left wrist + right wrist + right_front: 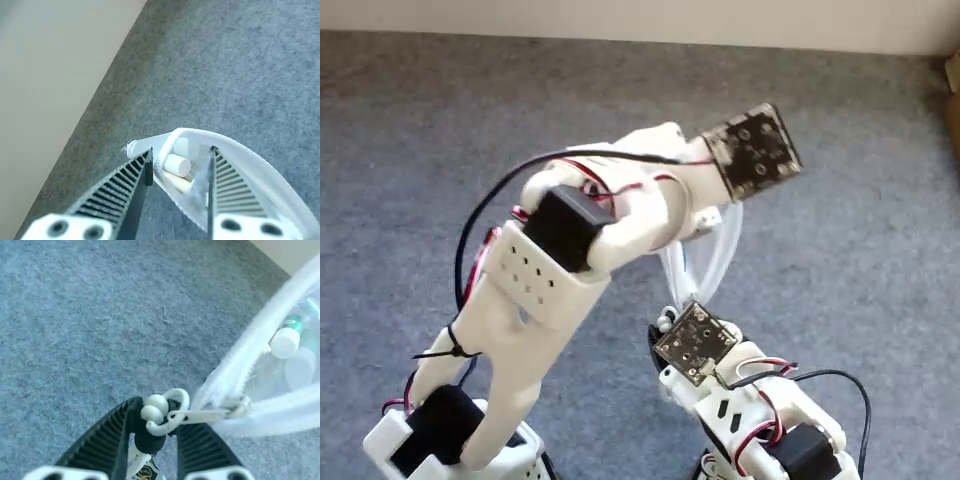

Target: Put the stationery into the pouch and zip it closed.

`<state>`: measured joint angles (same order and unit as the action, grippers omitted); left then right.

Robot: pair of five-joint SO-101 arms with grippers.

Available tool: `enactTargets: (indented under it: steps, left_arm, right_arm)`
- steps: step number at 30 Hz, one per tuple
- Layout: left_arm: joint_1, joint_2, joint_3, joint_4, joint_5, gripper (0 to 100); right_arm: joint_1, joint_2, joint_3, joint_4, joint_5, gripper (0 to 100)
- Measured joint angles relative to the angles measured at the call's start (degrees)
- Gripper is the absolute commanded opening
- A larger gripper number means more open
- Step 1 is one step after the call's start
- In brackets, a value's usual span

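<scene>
A clear pouch (704, 258) with a white zipper hangs off the carpet between the two arms. In the left wrist view its mouth (235, 150) gapes, with a white cylinder (177, 165) and a wooden pencil (177, 182) inside. My left gripper (181, 150) is half open around the pouch's rim, one finger (130, 187) outside and the other behind the clear wall. My right gripper (160, 426) is shut on the white zipper pull loop (167, 412), just off the slider (235, 407). A green-and-white tube (287, 335) shows through the pouch wall.
Grey carpet (840, 250) lies under everything. A pale wall strip (640, 18) runs along the far edge. The left arm's wrist board (752, 150) overhangs the pouch, and the right arm's board (695, 342) sits just below it.
</scene>
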<state>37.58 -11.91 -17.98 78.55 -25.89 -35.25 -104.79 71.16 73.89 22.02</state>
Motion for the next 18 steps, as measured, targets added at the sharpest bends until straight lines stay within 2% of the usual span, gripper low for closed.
enactTargets:
  steps: [2,10,18]
  left_arm:
    - [1.49,0.00,0.00,-0.26,0.00,24]
    - [8.70,0.00,0.00,-0.26,1.85,24]
    - [6.86,0.00,-0.79,-2.11,4.57,24]
  right_arm:
    - [0.00,0.09,0.00,0.00,0.35,0.5]
    - [0.09,0.18,0.00,0.00,0.53,0.5]
    - [0.18,0.09,0.00,0.00,0.53,0.5]
